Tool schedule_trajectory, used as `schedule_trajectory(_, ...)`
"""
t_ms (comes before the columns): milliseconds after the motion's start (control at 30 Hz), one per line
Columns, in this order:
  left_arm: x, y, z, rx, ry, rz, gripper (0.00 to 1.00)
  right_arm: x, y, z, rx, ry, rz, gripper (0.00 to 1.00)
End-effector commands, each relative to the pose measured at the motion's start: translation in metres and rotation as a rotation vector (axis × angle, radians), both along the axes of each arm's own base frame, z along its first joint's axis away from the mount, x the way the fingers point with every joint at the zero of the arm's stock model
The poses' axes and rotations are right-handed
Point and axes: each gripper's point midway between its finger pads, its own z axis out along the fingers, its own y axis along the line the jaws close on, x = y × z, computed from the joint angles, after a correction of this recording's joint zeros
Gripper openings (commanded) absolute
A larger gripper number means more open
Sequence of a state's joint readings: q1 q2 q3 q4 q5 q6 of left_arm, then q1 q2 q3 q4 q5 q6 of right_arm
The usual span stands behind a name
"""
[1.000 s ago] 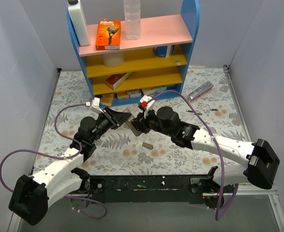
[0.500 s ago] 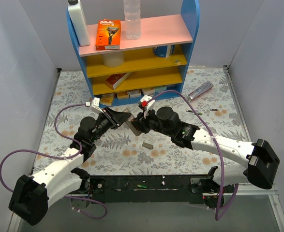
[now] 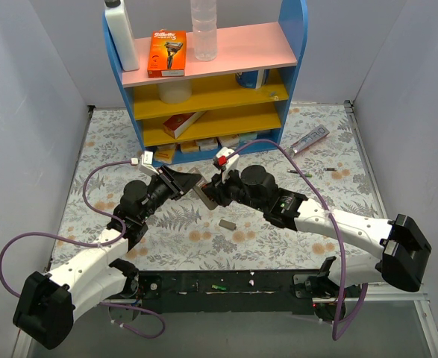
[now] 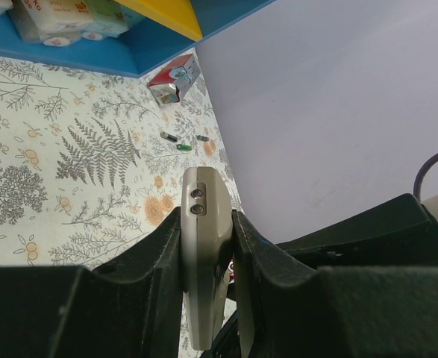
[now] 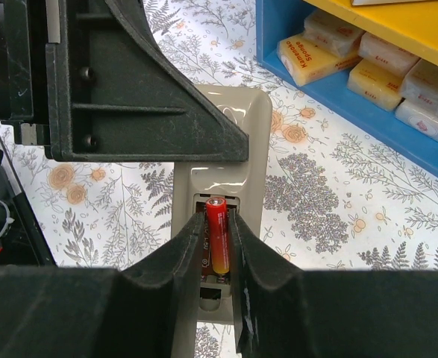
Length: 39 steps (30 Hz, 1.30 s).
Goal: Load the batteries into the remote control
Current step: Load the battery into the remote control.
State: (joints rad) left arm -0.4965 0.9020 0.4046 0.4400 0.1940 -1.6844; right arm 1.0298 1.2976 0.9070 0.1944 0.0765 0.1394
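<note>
One slim grey-backed rectangular remote control [image 5: 233,183], clamped edgewise in the left gripper [image 4: 206,218], jaws closed tight on its front and back faces. Sits at frame centre in the top view, held above the floral table cover [image 3: 114,142], battery bay open toward the right gripper [image 5: 216,220].

One small red cylindrical battery [image 5: 217,242], between the right fingers [image 5: 189,261], jaws part open. Lies lengthwise in the bay at lower centre of the right wrist view; fully seated or not, hard to tell.

Three tiny loose batteries [image 4: 183,147], one green and two dark, close together on the table at upper centre of the left wrist view.

One small loose grey rectangular cover piece [image 3: 226,223] just below the two grippers in the top view. One silver-purple tube [image 3: 309,139] at upper right.

One blue shelf unit with yellow and pink boards [image 3: 297,45] across the top, carrying one orange razor box [image 3: 166,53], one white bottle [image 3: 120,33] and one clear bottle [image 3: 204,30].

Black body of the left gripper across the upper left of the right wrist view, hiding part of the remote.
</note>
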Motion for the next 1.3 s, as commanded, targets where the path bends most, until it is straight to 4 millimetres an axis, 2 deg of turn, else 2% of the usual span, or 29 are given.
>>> schedule_trajectory(0,-0.009,-0.002,0.03,-0.054,-0.065,-0.034,0.0,0.021,-0.017,-0.002,-0.042,-0.02,-0.121,0.28)
schedule_trajectory(133,-0.01,-0.002,0.031,-0.054,-0.067,-0.031,0.0,0.026,-0.022,-0.006,-0.054,-0.012,-0.163,0.28)
schedule_trajectory(367,-0.01,-0.001,0.032,-0.057,-0.072,-0.033,0.0,0.024,-0.02,-0.008,-0.055,-0.002,-0.151,0.28)
schedule_trajectory(767,-0.012,-0.002,0.035,-0.058,-0.081,-0.039,0.0,0.017,-0.015,-0.001,-0.041,-0.021,-0.089,0.32)
schedule_trajectory(900,-0.012,-0.002,0.034,-0.055,-0.076,-0.039,0.0,0.015,-0.014,0.007,-0.032,-0.026,-0.079,0.41)
schedule_trajectory(1133,-0.011,-0.002,0.03,-0.038,-0.063,-0.038,0.0,0.011,-0.016,0.027,-0.008,-0.046,-0.059,0.47)
schedule_trajectory(1267,-0.012,-0.001,0.031,-0.038,-0.063,-0.04,0.0,0.007,-0.017,0.037,-0.002,-0.063,-0.039,0.54)
